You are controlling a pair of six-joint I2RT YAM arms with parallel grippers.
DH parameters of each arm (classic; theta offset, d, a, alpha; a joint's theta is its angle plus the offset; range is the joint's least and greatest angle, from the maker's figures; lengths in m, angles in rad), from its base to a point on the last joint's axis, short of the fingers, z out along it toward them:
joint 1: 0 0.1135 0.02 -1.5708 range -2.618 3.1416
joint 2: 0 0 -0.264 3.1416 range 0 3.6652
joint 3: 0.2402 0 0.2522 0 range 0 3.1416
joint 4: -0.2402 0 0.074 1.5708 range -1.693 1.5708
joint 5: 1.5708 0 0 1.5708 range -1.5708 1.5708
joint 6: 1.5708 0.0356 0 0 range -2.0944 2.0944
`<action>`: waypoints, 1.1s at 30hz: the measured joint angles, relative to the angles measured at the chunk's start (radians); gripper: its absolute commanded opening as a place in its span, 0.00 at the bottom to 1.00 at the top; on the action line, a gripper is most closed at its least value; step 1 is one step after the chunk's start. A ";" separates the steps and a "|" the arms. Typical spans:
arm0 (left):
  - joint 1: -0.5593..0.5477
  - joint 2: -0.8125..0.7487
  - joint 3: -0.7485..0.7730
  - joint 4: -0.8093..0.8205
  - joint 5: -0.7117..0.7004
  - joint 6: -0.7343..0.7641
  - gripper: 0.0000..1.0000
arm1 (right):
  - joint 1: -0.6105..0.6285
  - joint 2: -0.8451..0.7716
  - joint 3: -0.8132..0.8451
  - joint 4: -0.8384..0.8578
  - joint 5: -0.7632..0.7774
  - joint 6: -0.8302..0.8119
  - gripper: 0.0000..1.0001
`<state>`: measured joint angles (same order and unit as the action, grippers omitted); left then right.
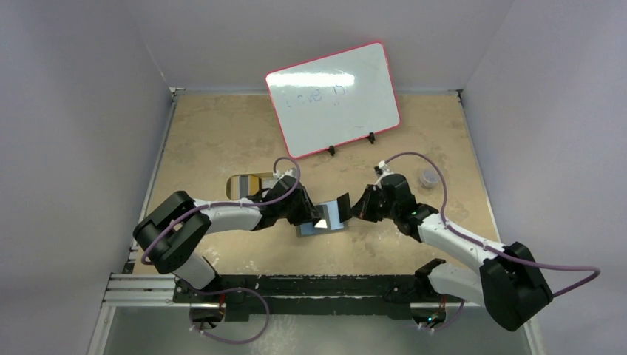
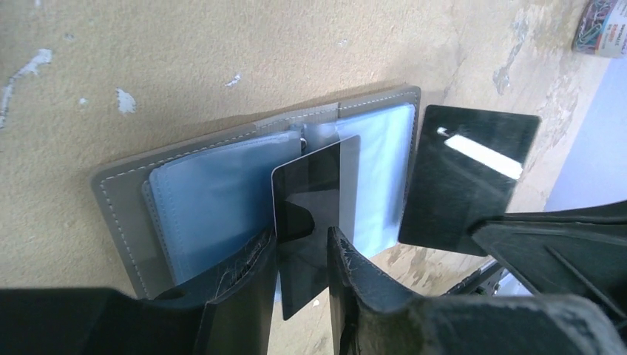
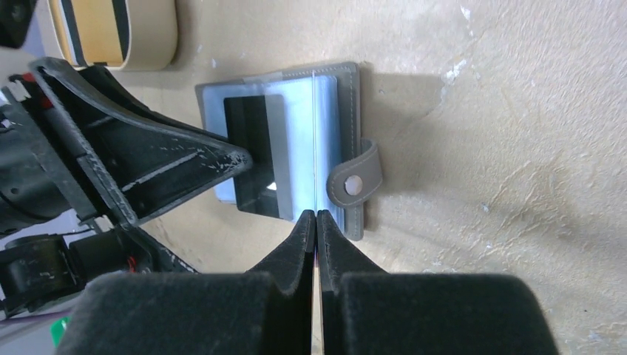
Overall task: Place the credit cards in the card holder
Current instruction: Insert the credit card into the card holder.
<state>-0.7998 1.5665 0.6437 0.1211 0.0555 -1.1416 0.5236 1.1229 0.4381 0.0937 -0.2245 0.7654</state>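
Tan, scuffed worktop (image 1: 222,133) w/ pale walls on three sides. A red-rimmed whiteboard (image 1: 333,100) is propped at the far edge, approx. centre. A gold tin (image 1: 250,185) sits in the left half, partly behind the left arm, and a small pot of clips (image 1: 427,177) sits nearer the right edge.

We see the card holder (image 1: 329,224) lying open and flat, approx. midway btwn the left and right edges and closer to the near edge than the far one. It has a grey outer w/ blue-grey pockets facing up. Its closing tab (image 3: 356,181) sticks out on the right-hand side.

Left gripper (image 2: 299,237) is over the holder's left half w/ jaws apart. The first card (image 2: 314,214), dark and glossy, shows in the gap btwn the fingers (image 2: 251,274). Its top end lies over the left pockets and its bottom end hangs past the holder's near edge. We can't tell if either finger touches it, or whether it's inside a pocket or just lying on top.

Right gripper (image 3: 316,216) has its jaws together, pinching the second card (image 2: 466,177) by its lower end. That card is also dark, w/ a bright reflection across it. It's lifted off the worktop, just to the right of the first card, over the holder's right half. From the right wrist view we see it edge-on, as a thin line running up from the fingertips across the right pockets.

The two grippers are close together over the holder, not touching as far as we can see.
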 measured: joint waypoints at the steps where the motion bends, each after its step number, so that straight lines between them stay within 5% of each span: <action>1: 0.000 -0.002 0.002 -0.007 -0.006 0.000 0.31 | 0.000 -0.005 0.010 -0.011 0.005 -0.002 0.00; 15: 0.000 -0.005 0.111 -0.222 -0.114 0.061 0.32 | 0.000 0.023 0.040 -0.084 0.071 -0.046 0.00; 33: -0.032 0.039 0.123 -0.159 -0.103 0.049 0.32 | 0.000 0.037 0.015 -0.042 0.076 -0.048 0.00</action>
<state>-0.8322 1.6054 0.7666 -0.0383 -0.0471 -1.0924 0.5236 1.1603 0.4530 0.0513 -0.1482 0.7177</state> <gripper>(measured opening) 0.322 0.005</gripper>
